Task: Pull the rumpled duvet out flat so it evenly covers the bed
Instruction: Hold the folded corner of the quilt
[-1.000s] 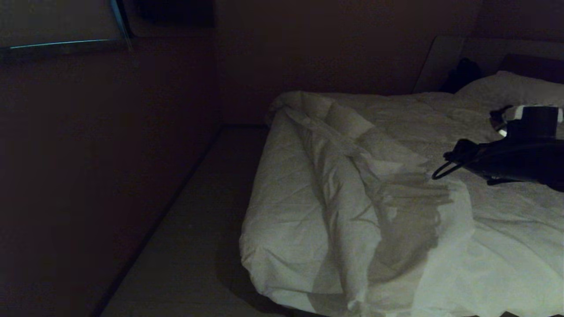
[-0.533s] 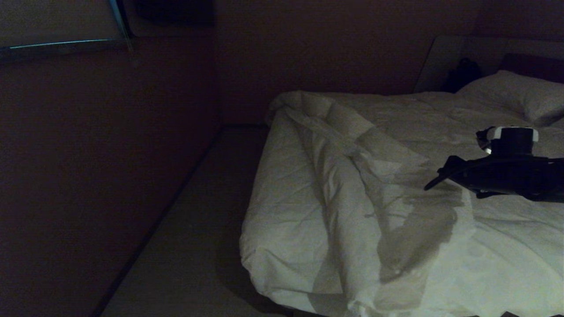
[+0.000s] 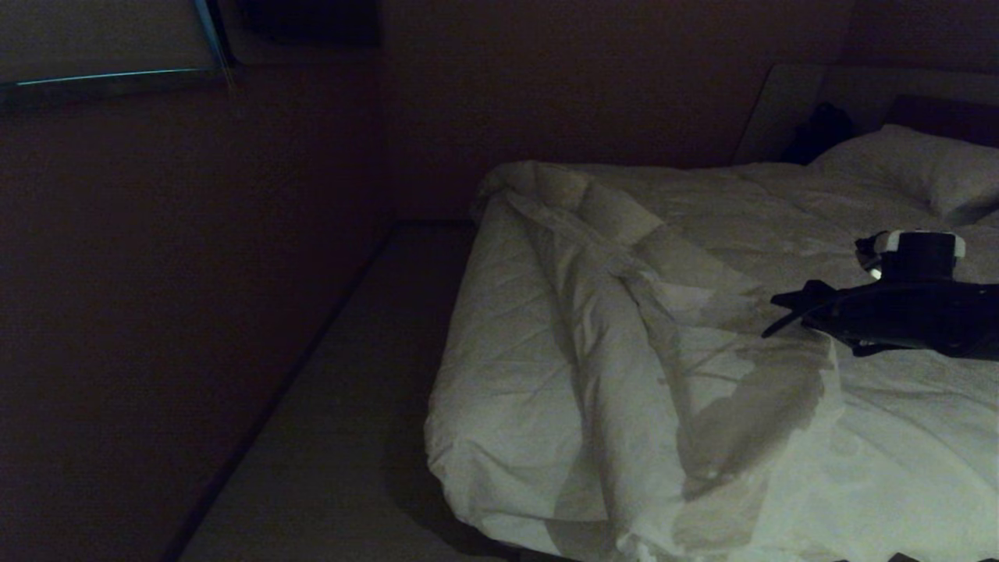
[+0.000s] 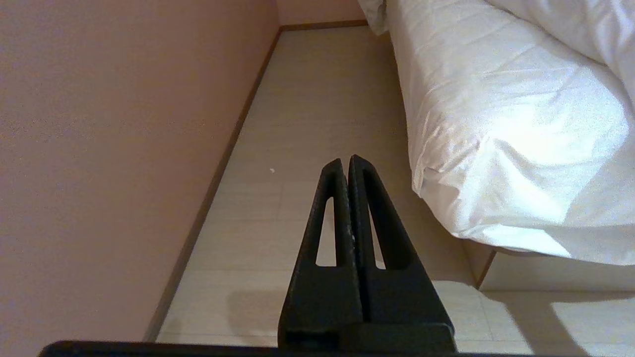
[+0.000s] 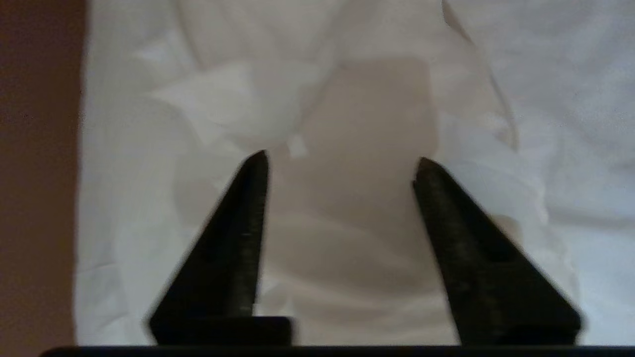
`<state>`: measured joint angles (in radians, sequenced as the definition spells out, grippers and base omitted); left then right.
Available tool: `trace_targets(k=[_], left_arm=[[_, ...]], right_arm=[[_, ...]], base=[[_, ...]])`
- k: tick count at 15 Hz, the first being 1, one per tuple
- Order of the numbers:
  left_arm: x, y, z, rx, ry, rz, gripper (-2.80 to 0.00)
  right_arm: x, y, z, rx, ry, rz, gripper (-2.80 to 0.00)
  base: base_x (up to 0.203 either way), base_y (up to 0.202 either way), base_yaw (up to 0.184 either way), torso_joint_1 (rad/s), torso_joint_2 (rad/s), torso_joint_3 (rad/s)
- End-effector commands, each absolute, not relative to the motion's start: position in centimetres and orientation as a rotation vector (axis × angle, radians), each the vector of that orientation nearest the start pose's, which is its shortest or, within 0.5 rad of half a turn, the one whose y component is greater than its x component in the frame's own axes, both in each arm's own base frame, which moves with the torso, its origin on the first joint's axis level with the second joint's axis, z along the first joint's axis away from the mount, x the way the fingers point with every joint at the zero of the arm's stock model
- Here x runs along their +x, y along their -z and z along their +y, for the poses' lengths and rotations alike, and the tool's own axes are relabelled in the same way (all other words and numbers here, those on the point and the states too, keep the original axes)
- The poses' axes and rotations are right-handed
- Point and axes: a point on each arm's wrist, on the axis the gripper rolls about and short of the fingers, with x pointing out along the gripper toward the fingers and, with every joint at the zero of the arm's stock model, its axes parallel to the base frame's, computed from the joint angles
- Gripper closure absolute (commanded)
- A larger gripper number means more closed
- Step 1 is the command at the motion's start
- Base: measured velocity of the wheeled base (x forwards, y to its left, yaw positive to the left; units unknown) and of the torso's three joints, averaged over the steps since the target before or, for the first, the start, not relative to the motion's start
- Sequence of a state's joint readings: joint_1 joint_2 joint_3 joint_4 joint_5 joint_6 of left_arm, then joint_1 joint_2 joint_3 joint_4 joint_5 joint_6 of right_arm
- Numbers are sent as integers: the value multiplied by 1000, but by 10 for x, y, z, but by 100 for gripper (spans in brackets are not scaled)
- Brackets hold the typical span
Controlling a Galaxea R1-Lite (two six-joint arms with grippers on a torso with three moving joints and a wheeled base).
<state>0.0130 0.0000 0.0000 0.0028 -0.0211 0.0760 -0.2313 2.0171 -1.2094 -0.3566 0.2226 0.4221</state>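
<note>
Across the bed point(image 3: 499, 538), the white duvet point(image 3: 624, 375) lies creased, a long rumpled ridge running down its left part and over the foot corner. Above it the right gripper point(image 5: 340, 161) hovers with fingers spread apart, holding nothing. A pillow point(image 3: 913, 168) sits by the headboard point(image 3: 944, 117). The left gripper point(image 4: 346, 166), closed and empty, hangs over pale floor point(image 4: 307, 124) beside a pinkish wall point(image 4: 114, 148).
</note>
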Motion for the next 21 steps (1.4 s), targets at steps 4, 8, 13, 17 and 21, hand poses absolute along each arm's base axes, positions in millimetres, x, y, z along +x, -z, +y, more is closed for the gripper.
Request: trace_targets(k=[4, 8, 13, 17, 21], left_arm=[[-23, -75, -1, 77, 8, 1, 0], [-23, -75, -1, 77, 8, 3, 0], [-23, -75, -1, 77, 8, 3, 0], [-23, -75, -1, 77, 9, 3, 0], [-23, -75, -1, 77, 8, 3, 0]], right_arm=[[377, -166, -97, 505, 126, 406, -280], [366, -179, -111, 479, 155, 369, -280], [372, -151, -123, 418, 173, 459, -280], [376, -135, -127, 455, 113, 500, -280], [374, -132, -132, 496, 44, 511, -280]], base=[[0, 0, 0, 0, 0, 0], [0, 0, 0, 0, 0, 0], [0, 0, 0, 0, 0, 0], [0, 0, 0, 0, 0, 0], [0, 0, 0, 0, 0, 0]])
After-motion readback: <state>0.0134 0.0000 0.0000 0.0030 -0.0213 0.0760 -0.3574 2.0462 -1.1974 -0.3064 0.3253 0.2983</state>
